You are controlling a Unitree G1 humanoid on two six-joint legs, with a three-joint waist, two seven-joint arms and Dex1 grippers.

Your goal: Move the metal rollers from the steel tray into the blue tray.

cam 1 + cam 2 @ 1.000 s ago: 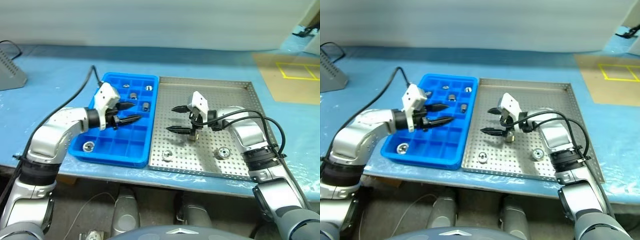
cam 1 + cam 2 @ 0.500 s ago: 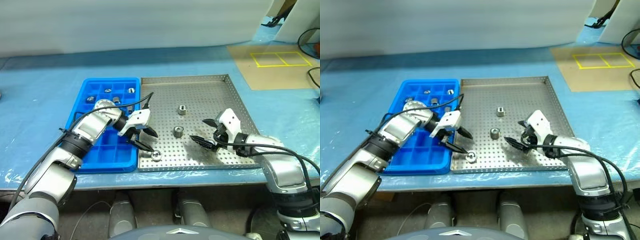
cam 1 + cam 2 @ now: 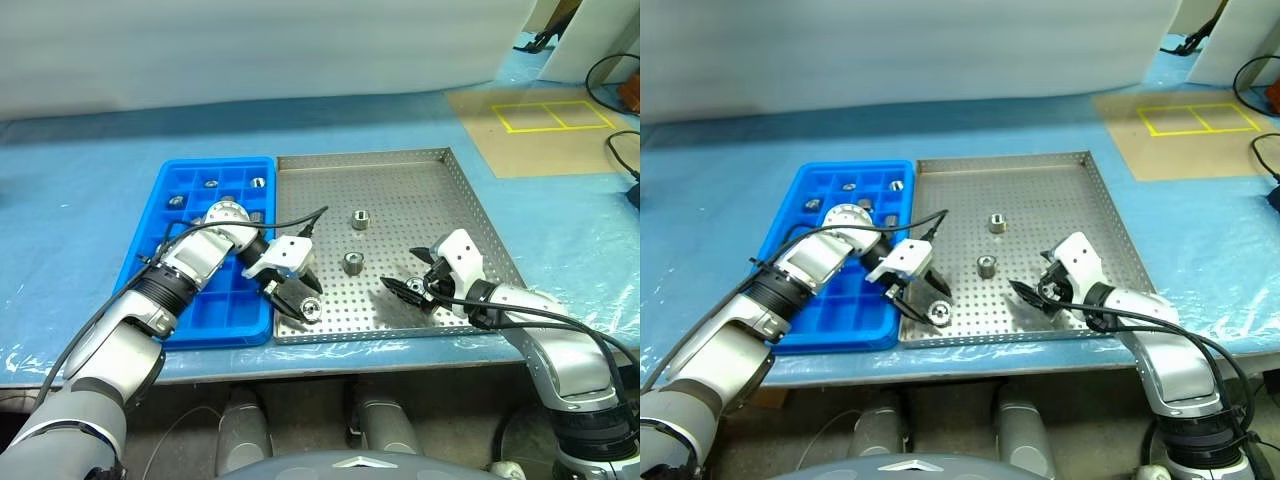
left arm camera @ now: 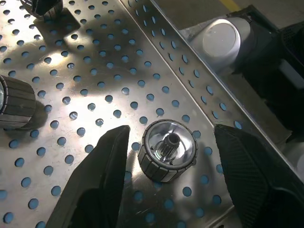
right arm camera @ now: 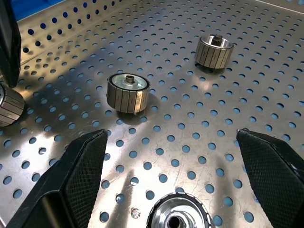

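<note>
Blue-sheeted desk [image 3: 80,200] under everything. Steel tray [image 3: 400,175] square on it, rim low, perforated floor mostly bare toward the far side. Blue tray [image 3: 175,320] touching the steel tray's left rim, several far compartments each holding a small metal piece, near compartments empty.

Left arm reaching across the blue tray's near end, wrist bent down and to the right. Left tool [image 3: 298,297] over the steel tray's near left corner, close to the near rim, fingers [image 4: 102,175] parted on either side of a roller [image 3: 312,310], with a gap showing between each finger and the roller in the left wrist view. Not clamped.

Right arm low over the near right part of the steel tray, pointing left and slightly down. Right tool [image 3: 408,274] spread wide and holding nothing, a roller [image 5: 176,217] on the floor just under it.

Two more rollers mid-tray: one [image 3: 352,263] nearer, one [image 3: 360,220] farther back, well apart from both tools, open floor around them.
</note>
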